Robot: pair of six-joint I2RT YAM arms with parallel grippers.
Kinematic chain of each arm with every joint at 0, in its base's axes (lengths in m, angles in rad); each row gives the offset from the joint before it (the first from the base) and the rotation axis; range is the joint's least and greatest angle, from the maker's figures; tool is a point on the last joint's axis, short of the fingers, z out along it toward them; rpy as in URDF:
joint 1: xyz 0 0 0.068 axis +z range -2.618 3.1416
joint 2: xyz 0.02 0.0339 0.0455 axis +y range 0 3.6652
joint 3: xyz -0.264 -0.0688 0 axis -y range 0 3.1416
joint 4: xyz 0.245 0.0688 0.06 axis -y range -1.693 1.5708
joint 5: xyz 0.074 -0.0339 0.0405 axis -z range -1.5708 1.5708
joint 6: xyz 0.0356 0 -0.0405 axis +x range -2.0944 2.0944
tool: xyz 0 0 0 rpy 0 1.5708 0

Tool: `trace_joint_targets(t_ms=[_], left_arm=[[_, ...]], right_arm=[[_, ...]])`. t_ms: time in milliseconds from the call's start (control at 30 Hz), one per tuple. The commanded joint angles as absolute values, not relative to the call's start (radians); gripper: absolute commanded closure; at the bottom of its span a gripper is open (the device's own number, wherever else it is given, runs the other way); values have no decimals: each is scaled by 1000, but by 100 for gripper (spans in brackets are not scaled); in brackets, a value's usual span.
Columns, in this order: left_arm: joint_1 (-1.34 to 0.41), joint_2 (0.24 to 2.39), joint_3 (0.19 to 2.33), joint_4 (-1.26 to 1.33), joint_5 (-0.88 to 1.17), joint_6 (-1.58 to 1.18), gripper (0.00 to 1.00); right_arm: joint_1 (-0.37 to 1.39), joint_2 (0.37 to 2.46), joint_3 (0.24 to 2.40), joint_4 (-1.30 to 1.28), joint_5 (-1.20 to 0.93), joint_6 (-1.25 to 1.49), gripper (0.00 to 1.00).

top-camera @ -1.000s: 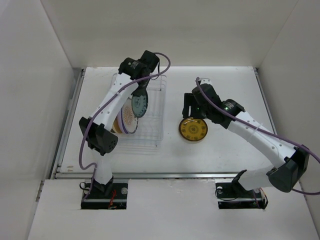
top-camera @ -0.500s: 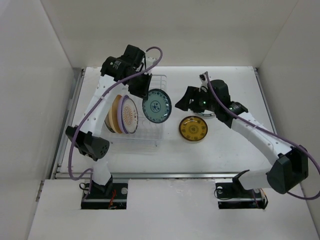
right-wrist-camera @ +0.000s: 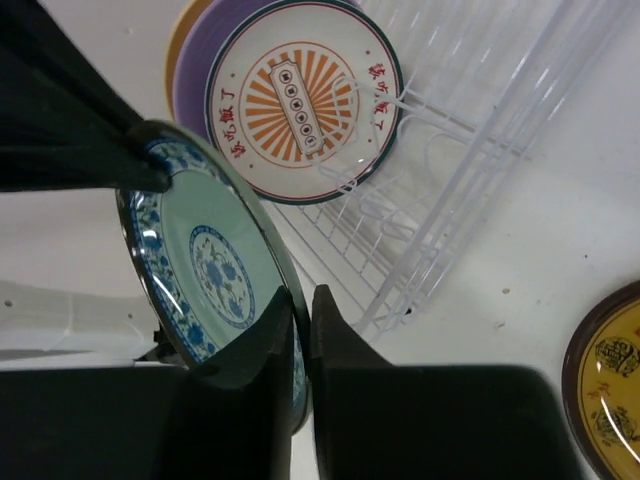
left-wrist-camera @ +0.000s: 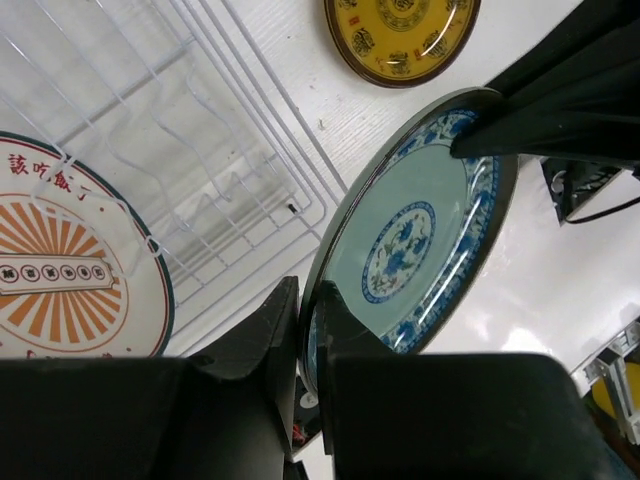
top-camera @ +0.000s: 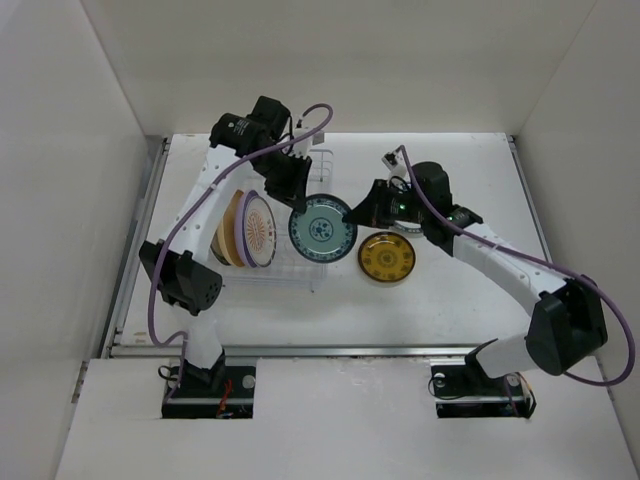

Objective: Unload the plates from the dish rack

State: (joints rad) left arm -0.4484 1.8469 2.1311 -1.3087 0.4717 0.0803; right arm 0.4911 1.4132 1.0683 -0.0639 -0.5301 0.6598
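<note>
Yellow-brown plate (top-camera: 386,258) lies flat on table (top-camera: 450,290), just right of dish rack (top-camera: 300,264). Teal-blue plate (top-camera: 322,226) is off the table at the rack's right edge; left gripper (left-wrist-camera: 308,300) and right gripper (right-wrist-camera: 303,300) each pinch its rim, on opposite sides. Orange-red design plate (top-camera: 258,228), lavender plate (top-camera: 241,232) and tan-yellow plate (top-camera: 228,230) stand upright in rack.

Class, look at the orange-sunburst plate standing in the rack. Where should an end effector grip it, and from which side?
Probably best to grip the orange-sunburst plate by its upper rim, coming down from above and straddling the edge. It stands on edge in the dish rack, so only the thin rim fits an end effector, and the wires enclose its lower part.
</note>
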Motion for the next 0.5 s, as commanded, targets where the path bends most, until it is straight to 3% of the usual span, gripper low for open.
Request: trace_joint_targets(t_ms=[0, 100, 200, 267, 367, 467], left_arm=[[-468, 1810, 2135, -1305, 554, 75, 100], [-468, 1810, 2135, -1305, 490, 65, 100], [-468, 1790, 2135, -1286, 295, 34, 37], [-468, 1775, 2135, -1275, 118, 11, 0], [-468, 1752, 2145, -1266, -135, -20, 0], [-468, 1752, 2145, -1291, -248, -2, 0]], right_arm=[[499, 1414, 1062, 2, -534, 663, 100], [499, 1367, 1049, -30, -488, 663, 100], [477, 1310, 1049, -144, -356, 663, 100], [453, 1281, 1049, -202, -298, 663, 100], [391, 1220, 1031, -314, -187, 663, 100], [341, 1177, 1009, -438, -45, 663, 100]])
